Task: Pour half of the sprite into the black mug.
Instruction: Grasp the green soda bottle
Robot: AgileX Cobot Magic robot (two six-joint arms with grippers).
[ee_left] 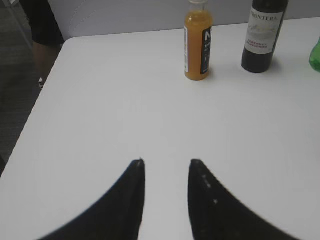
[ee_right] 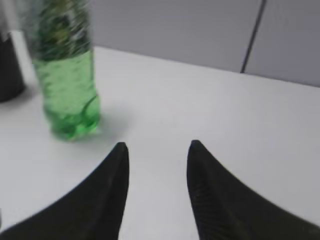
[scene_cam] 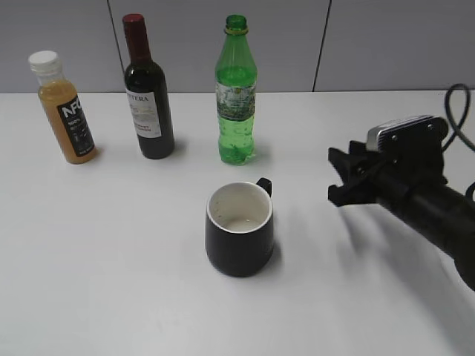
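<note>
The sprite (scene_cam: 237, 96) is a tall green bottle with a pale label and a green cap, upright at the back middle of the table. It also shows in the right wrist view (ee_right: 67, 75), left of and beyond the jaws. The black mug (scene_cam: 240, 228) stands in front of it, white inside, handle at the back right. My right gripper (scene_cam: 340, 178) is open and empty, to the right of the mug and bottle; its jaws (ee_right: 157, 146) show table between them. My left gripper (ee_left: 166, 162) is open and empty over bare table; it is out of the exterior view.
A dark red-capped wine bottle (scene_cam: 148, 96) and a white-capped orange juice bottle (scene_cam: 64, 107) stand left of the sprite. Both show in the left wrist view, juice (ee_left: 198, 42) and wine (ee_left: 263, 35). The table's left edge (ee_left: 42, 95) is near the left gripper.
</note>
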